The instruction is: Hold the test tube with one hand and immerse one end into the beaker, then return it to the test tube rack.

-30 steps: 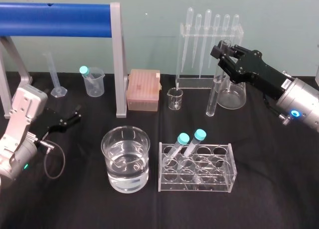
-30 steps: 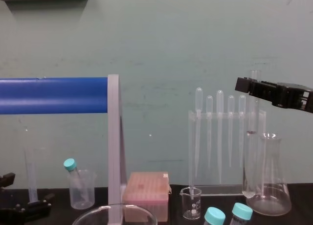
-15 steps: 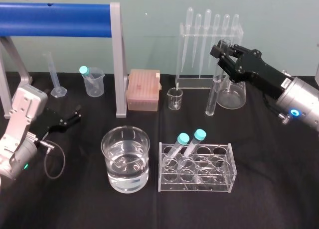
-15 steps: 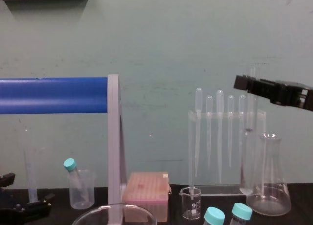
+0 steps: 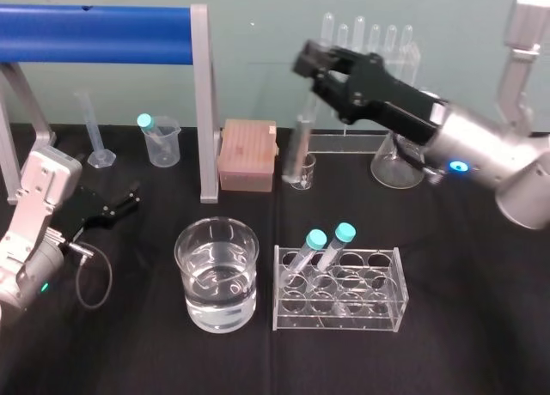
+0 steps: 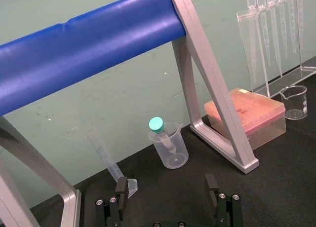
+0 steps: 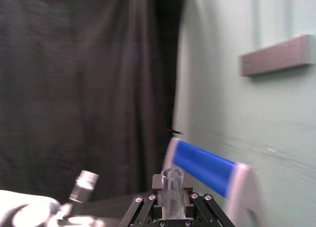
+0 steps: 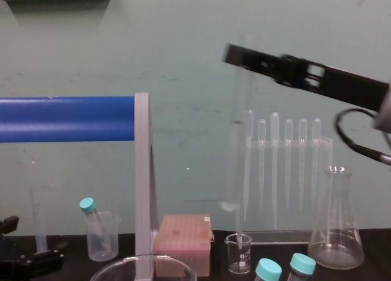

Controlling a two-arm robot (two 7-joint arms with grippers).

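1. The silver round right wrist (image 5: 490, 150) has a blue ring light (image 5: 461, 166) and a black right gripper (image 5: 311, 62).
2. The pale grey boxy left arm (image 5: 41, 185) has a green light (image 5: 43, 285) and a black cable loop (image 5: 109, 279).

Pink tip box (image 5: 247, 154) beside a blue-barred frame (image 5: 94, 21) (pipettes (image 5: 375, 36) behind).

A slim, clear, uncapped test tube (image 5: 301, 150) hangs almost upright, pinched near its open rim between the fingers of the right gripper (image 5: 309, 69), its rounded end in the air below them. The wide glass beaker (image 5: 216, 270), about half full of clear liquid, stands on the black desk (image 5: 464, 326), well below the fingers and to their left.
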